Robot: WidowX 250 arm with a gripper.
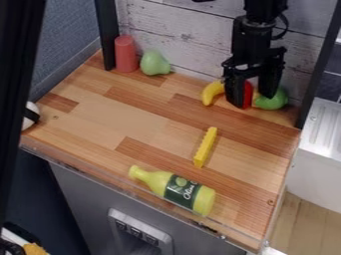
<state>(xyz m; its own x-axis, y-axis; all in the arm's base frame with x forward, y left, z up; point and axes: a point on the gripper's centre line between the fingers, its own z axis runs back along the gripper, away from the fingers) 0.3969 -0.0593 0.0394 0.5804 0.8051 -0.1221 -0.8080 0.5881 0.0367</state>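
Observation:
The gripper [252, 94] hangs at the back right of the wooden counter, its fingers apart. A red object [248, 94] shows between them, close beside the left finger and partly hidden by it. A yellow banana-like piece [212, 91] lies just left of the gripper. To its right, a rounded green toy [271, 100] sits partly behind the right finger. Whether the fingers touch any of these, I cannot tell.
A red cylinder [125, 54] and a green pear [154, 63] stand at the back left. A ridged yellow stick [206, 147] lies mid-counter. A yellow-green bottle [205, 200] lies near the front edge. A white object [29, 114] is at the left edge.

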